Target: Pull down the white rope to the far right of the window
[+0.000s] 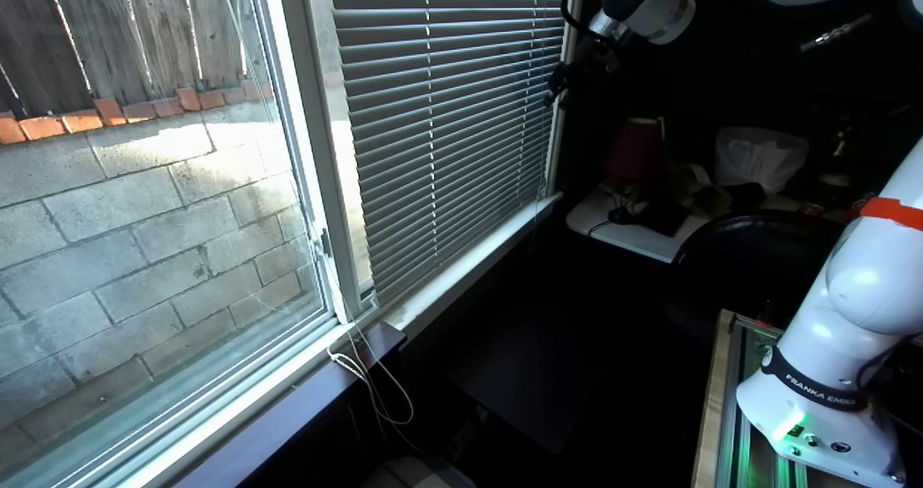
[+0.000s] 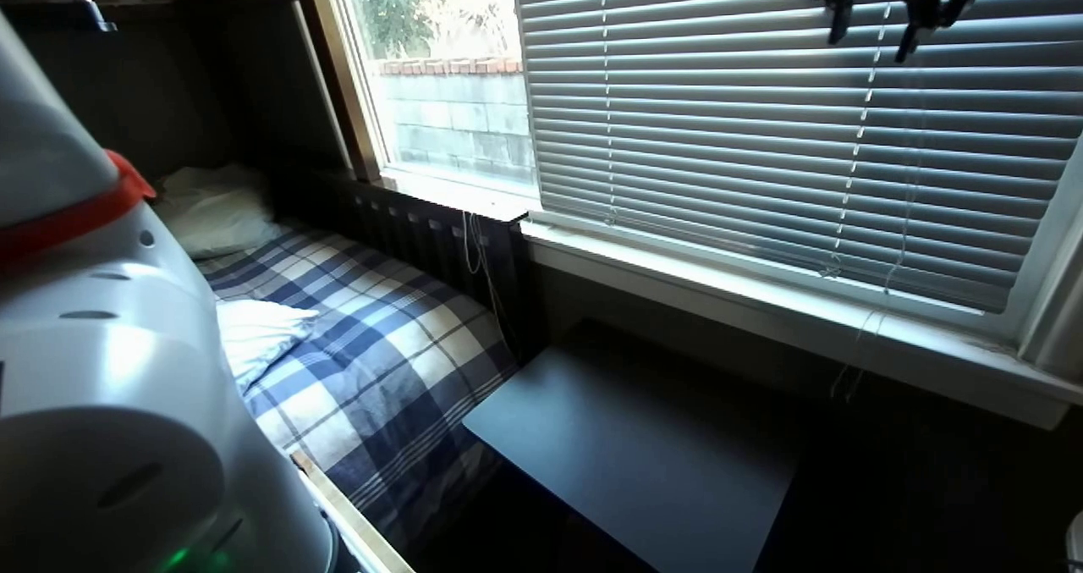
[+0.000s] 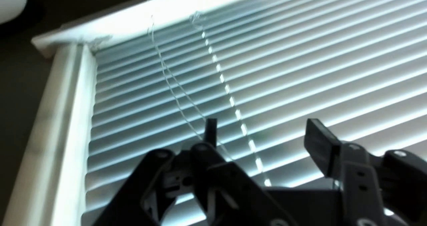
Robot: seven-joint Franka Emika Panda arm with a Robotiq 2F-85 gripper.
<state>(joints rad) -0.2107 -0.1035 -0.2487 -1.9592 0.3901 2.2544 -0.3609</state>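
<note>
The window [image 1: 306, 135] has a light slatted blind [image 2: 719, 150] lowered over one part. The white rope [image 2: 904, 234] is a thin pair of cords hanging in front of the blind's right part and over the sill. In the wrist view the rope [image 3: 161, 57] runs down to the left finger and passes partly hidden behind it. My gripper [image 3: 262, 132] is open, with nothing seen held between its fingers. In an exterior view the gripper [image 2: 871, 40] is high before the blind, near the rope's upper part; in another it is dark and small [image 1: 554, 88]. Contact with the rope cannot be told.
A dashed ladder cord [image 3: 227, 89] of the blind shows between the fingers. The window's side frame [image 3: 63, 136] and the sill [image 2: 761, 298] border the blind. A dark table [image 2: 643, 446] stands below. A red lamp [image 1: 634, 149] stands on a white table [image 1: 627, 239]. Other cords [image 1: 375, 394] hang mid-window.
</note>
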